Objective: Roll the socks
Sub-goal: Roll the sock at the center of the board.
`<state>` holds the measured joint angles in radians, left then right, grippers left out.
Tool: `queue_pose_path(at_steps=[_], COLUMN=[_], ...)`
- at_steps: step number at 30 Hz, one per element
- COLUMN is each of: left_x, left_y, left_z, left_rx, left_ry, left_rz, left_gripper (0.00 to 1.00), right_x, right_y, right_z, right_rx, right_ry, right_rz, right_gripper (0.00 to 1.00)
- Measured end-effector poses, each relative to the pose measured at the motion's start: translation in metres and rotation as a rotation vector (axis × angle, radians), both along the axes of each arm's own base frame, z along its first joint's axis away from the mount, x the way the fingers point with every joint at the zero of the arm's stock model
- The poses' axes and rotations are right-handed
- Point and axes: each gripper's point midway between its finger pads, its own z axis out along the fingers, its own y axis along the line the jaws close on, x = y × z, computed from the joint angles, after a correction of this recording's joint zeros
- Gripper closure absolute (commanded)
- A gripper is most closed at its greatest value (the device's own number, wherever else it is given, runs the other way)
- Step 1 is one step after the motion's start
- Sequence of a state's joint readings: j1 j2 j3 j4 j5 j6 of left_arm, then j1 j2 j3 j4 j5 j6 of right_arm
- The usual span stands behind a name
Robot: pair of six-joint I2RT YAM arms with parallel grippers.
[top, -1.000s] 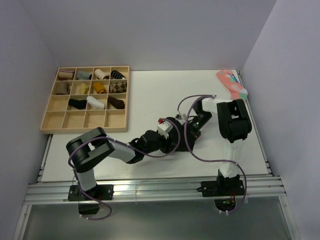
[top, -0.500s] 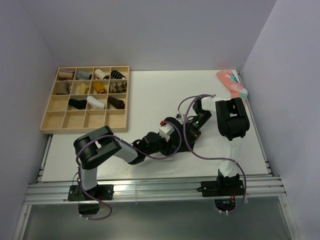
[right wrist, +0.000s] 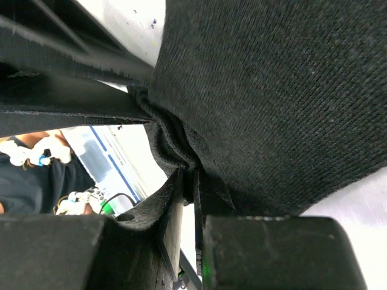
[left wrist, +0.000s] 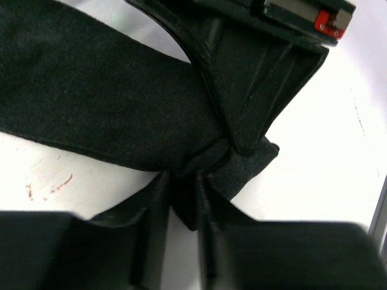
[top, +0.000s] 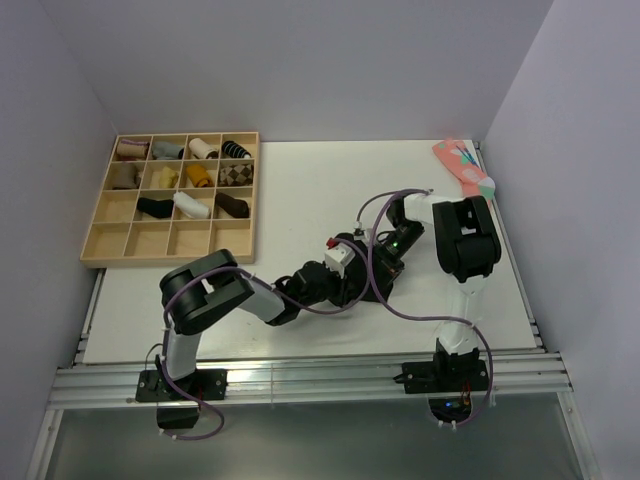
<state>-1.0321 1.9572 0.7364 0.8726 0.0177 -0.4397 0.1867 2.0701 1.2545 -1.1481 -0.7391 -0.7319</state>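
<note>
A black sock (left wrist: 109, 103) lies flat on the white table, its knit filling much of the right wrist view (right wrist: 284, 90). My left gripper (left wrist: 180, 187) is closing on a bunched corner of the sock, with dark fabric pinched between its fingers. From the opposite side my right gripper (right wrist: 193, 181) is shut on the same bunched end, its fingertips almost meeting the left ones (left wrist: 233, 145). In the top view both grippers (top: 358, 277) (top: 385, 255) meet at the table's middle and hide most of the sock.
A wooden compartment tray (top: 100, 235) holding several rolled sock bundles stands at the back left. A pink spotted sock (top: 462, 168) lies at the back right corner by the wall. Purple cables loop over both arms.
My left arm has reached further right and its jaws have narrowed onto the sock's corner. The right gripper has kept its pinch and barely moved.
</note>
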Motion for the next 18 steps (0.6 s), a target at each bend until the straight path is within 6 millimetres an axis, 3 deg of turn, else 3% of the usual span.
queue_pose_path(at_steps=[6,12,15,18], left_x=[0.001,0.003,0.004,0.006], left_y=[-0.008,-0.013,-0.014,-0.016], left_z=[0.002,0.001,0.000,-0.001], left_rx=[0.004,0.018,0.018,0.025], left_ry=[0.003,0.038,0.073,0.123], left_rz=[0.029,0.067,0.097,0.135], left_gripper=[1.00,1.00,1.00,1.00], right_x=[0.002,0.006,0.011,0.016], right_y=[-0.003,-0.008,-0.010,-0.010], right_z=[0.000,0.000,0.000,0.000], right_rx=[-0.024,-0.068,-0.084,-0.092], right_ry=[-0.025,-0.111,-0.168,-0.217], right_rz=[-0.008,-0.033,-0.050,-0.066], right_gripper=[0.94,0.92,0.84,0.69])
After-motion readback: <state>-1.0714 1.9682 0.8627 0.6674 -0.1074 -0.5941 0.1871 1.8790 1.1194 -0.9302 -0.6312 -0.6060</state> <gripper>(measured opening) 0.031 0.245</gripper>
